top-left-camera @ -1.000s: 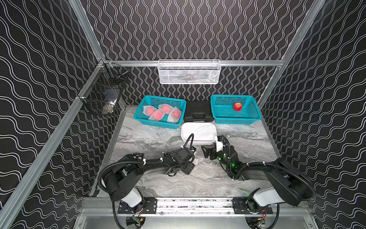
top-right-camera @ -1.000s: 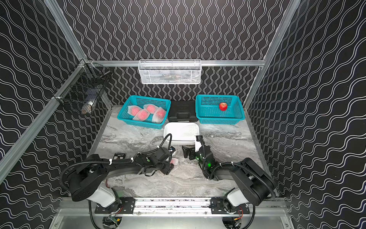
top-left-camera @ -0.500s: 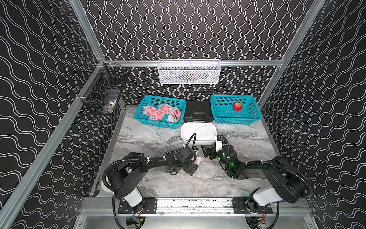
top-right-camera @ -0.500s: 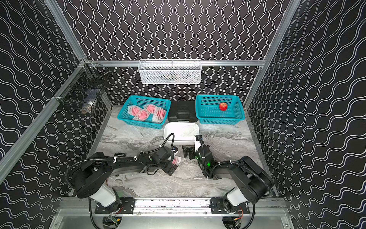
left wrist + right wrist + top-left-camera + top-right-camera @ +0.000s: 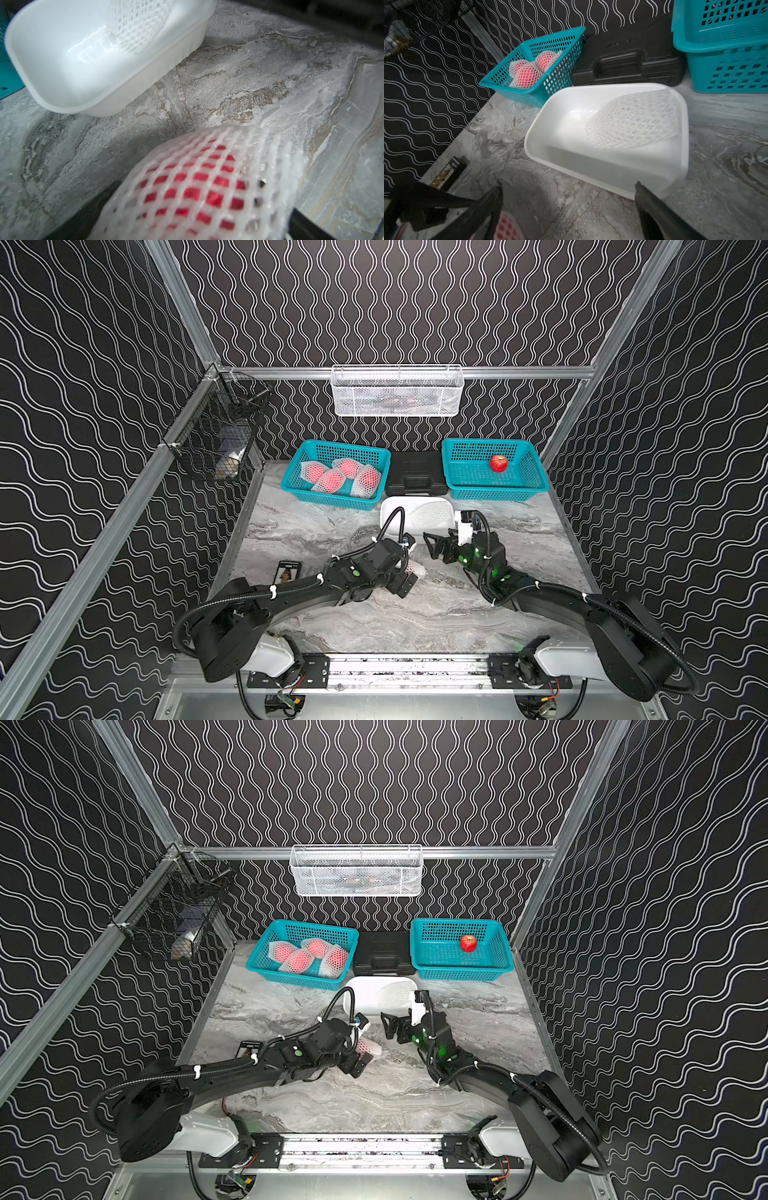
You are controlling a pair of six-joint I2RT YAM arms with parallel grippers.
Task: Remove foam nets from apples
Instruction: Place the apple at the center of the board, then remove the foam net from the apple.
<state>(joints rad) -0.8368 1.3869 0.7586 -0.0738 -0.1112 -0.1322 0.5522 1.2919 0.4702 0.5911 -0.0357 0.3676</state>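
Netted apple (image 5: 197, 193) is held up off the worktop (image 5: 249, 83) between the left tool's (image 5: 409, 568) spread-open jaws. Guessing it's held there so the right tool (image 5: 568, 193), open and empty, can grab the net.

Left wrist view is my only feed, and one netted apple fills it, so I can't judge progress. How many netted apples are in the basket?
Observer: Four netted apples lie in the left teal basket.
Operator: Are any stripped already?
Observer: One bare apple sits in the right teal basket.
Operator: And the right gripper?
Observer: The right gripper is open and empty, close to the white tub.
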